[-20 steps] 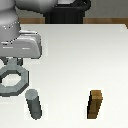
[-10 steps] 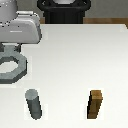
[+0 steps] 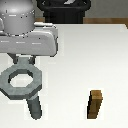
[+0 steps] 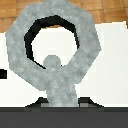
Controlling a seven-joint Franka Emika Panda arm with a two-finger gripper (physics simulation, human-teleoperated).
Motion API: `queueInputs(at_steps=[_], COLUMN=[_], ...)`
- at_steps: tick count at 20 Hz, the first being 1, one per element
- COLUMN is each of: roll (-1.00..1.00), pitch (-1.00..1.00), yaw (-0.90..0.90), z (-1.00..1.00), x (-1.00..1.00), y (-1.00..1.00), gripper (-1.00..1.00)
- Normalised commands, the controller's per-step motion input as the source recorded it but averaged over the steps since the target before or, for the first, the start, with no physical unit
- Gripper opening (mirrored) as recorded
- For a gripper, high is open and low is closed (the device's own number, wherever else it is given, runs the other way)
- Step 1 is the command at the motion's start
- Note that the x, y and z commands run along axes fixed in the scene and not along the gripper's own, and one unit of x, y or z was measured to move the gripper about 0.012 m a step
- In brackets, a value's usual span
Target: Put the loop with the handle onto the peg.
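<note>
- Hanging from the claw (image 3: 22, 61), which grips its stub handle, the ring (image 3: 21, 82) is lifted off the surface (image 3: 90, 60).
- Ring not yet threaded: the peg (image 3: 35, 107) stands just below its near rim, apparently outside the hole.
- Left: centre, lower, release.

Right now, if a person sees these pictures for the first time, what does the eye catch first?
First, the gray loop with the handle, held under the gripper at the exterior view's left. The peg stands just below it, partly hidden by the ring. A brown wooden block stands alone on the white table, toward the right.
</note>
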Motion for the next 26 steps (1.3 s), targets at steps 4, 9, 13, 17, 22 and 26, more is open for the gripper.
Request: queueInputs(at_steps=[4,9,13,17,22,26], roll=[0.00,0.00,0.00,0.00,0.00,0.00], pitch=[0.00,0.00,0.00,0.00,0.00,0.00], yaw=[0.00,0.00,0.00,0.00,0.00,0.00], z=[-0.50,0.00,0.00,-0.50,-1.00,-0.25], x=[0.25,-0.40,-0.25,0.00,0.00,-0.50], y=[0.25,0.00,0.50,0.00,-0.40,0.00], gripper=[-1.00,-1.00,-1.00,-1.00,-1.00,-1.00])
